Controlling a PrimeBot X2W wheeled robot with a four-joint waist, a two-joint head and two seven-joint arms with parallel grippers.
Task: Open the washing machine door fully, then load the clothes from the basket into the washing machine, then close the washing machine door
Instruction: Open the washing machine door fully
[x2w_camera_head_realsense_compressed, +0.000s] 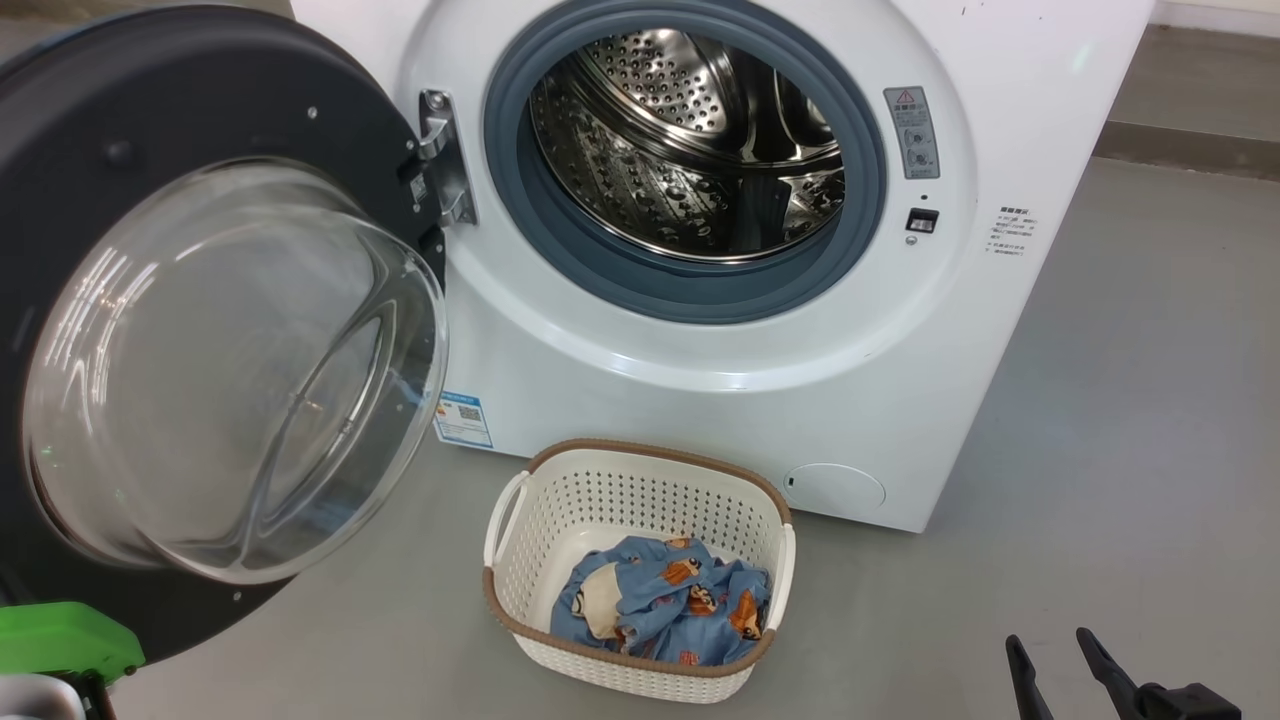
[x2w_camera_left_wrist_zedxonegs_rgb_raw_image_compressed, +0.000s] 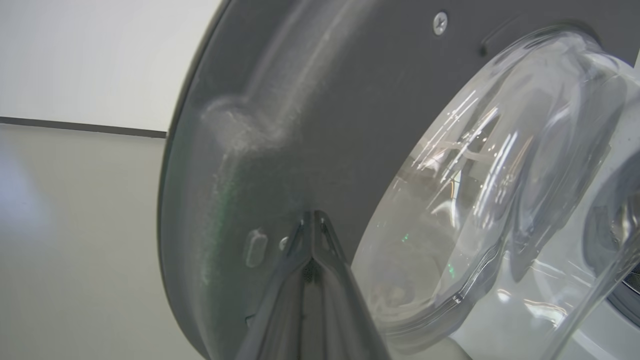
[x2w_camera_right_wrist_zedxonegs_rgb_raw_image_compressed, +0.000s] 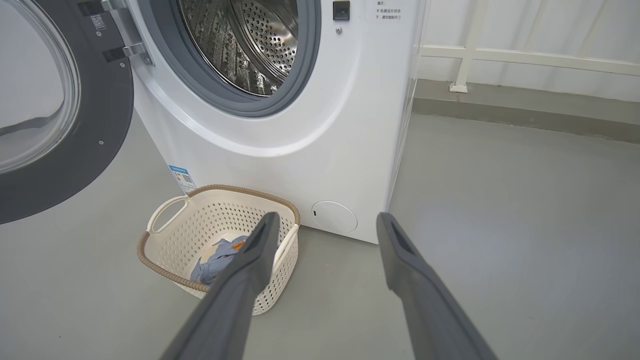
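The washing machine door (x2w_camera_head_realsense_compressed: 150, 110) stands swung out to the left, its clear glass bowl (x2w_camera_head_realsense_compressed: 230, 370) bulging toward me. In the left wrist view my left gripper (x2w_camera_left_wrist_zedxonegs_rgb_raw_image_compressed: 312, 217) is shut, its tips against the door (x2w_camera_left_wrist_zedxonegs_rgb_raw_image_compressed: 310, 100) on its grey inner face beside the glass. The white washing machine (x2w_camera_head_realsense_compressed: 700, 400) shows its grey ring and bare steel drum (x2w_camera_head_realsense_compressed: 690, 150). The basket (x2w_camera_head_realsense_compressed: 660, 455) sits on the floor before it, holding the blue printed clothes (x2w_camera_head_realsense_compressed: 665, 600). My right gripper (x2w_camera_head_realsense_compressed: 1050, 645) is low at the right, open and empty (x2w_camera_right_wrist_zedxonegs_rgb_raw_image_compressed: 327, 220), right of the basket (x2w_camera_right_wrist_zedxonegs_rgb_raw_image_compressed: 220, 220).
Grey floor (x2w_camera_head_realsense_compressed: 1150, 400) stretches open to the right of the machine. A white rail (x2w_camera_right_wrist_zedxonegs_rgb_raw_image_compressed: 525, 57) runs along the back wall. A blue sticker (x2w_camera_head_realsense_compressed: 463, 420) marks the machine's lower left corner. A green part (x2w_camera_head_realsense_compressed: 60, 640) sits at the lower left under the door.
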